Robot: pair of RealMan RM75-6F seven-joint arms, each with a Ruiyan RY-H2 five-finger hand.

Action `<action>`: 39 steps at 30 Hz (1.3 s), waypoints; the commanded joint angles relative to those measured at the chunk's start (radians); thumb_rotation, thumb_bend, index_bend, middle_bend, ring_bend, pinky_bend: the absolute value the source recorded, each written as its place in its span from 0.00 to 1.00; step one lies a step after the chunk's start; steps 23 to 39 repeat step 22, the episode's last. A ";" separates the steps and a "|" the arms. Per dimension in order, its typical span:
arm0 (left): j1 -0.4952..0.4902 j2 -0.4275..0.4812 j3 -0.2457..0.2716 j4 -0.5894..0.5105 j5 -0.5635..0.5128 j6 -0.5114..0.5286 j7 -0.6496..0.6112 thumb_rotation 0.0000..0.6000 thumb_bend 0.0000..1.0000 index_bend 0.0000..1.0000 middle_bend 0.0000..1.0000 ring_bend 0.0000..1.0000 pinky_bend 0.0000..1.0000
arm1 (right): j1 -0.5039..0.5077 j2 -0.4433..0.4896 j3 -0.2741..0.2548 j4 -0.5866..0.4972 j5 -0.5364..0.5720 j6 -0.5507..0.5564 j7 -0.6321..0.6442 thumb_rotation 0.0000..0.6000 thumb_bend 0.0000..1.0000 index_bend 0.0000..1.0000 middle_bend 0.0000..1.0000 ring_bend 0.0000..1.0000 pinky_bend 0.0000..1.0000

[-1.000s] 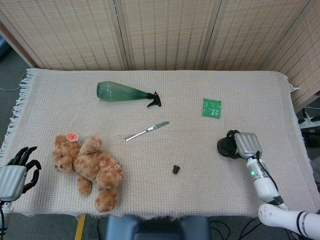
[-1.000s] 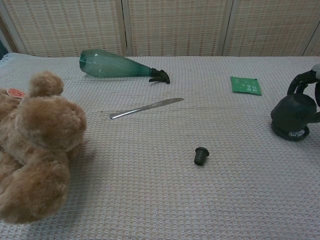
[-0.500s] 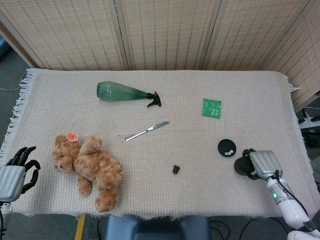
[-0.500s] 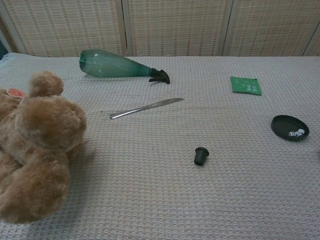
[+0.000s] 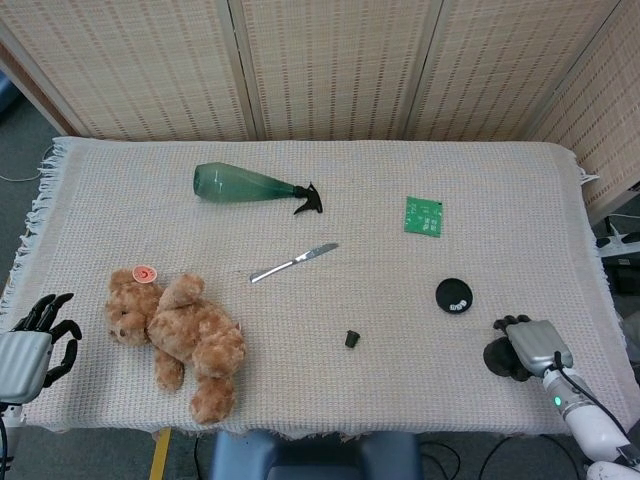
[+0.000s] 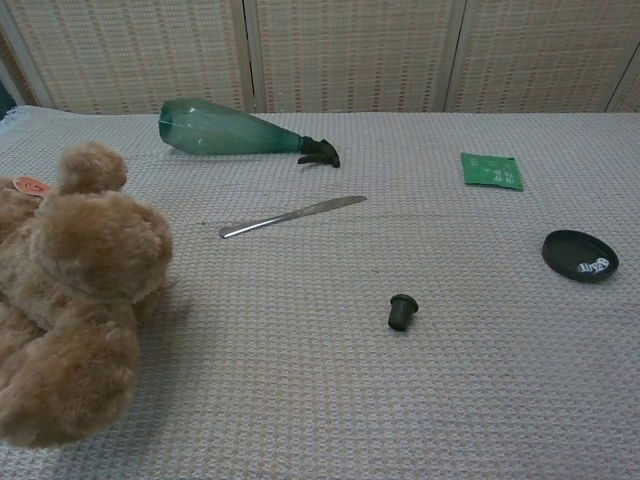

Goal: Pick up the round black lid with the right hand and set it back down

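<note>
Now my right hand (image 5: 527, 348) is hovering with curled fingers holding nothing; the round black lid (image 5: 454, 295), its white label unreadable, is lying at its 10 o'clock on the surface (image 5: 400, 380).

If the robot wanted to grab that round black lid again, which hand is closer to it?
The right hand. It sits at the table's near right, just beside the round black lid, with only bare cloth between them. The left hand is off the far left edge, past the teddy bear.
</note>
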 commanded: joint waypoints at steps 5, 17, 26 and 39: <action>-0.002 0.000 0.000 0.000 -0.002 -0.005 0.001 1.00 0.53 0.54 0.12 0.10 0.39 | -0.114 0.051 0.003 -0.022 -0.225 0.167 0.158 1.00 0.14 0.04 0.02 0.00 0.26; -0.005 -0.003 0.002 0.002 -0.001 -0.010 0.006 1.00 0.53 0.53 0.12 0.10 0.39 | -0.314 -0.142 0.085 0.153 -0.316 0.553 0.139 1.00 0.14 0.06 0.02 0.00 0.26; -0.005 -0.006 0.006 0.000 0.006 -0.011 0.018 1.00 0.53 0.53 0.12 0.10 0.39 | -0.331 -0.154 0.094 0.174 -0.349 0.562 0.160 1.00 0.14 0.06 0.02 0.00 0.26; -0.005 -0.006 0.006 0.000 0.006 -0.011 0.018 1.00 0.53 0.53 0.12 0.10 0.39 | -0.331 -0.154 0.094 0.174 -0.349 0.562 0.160 1.00 0.14 0.06 0.02 0.00 0.26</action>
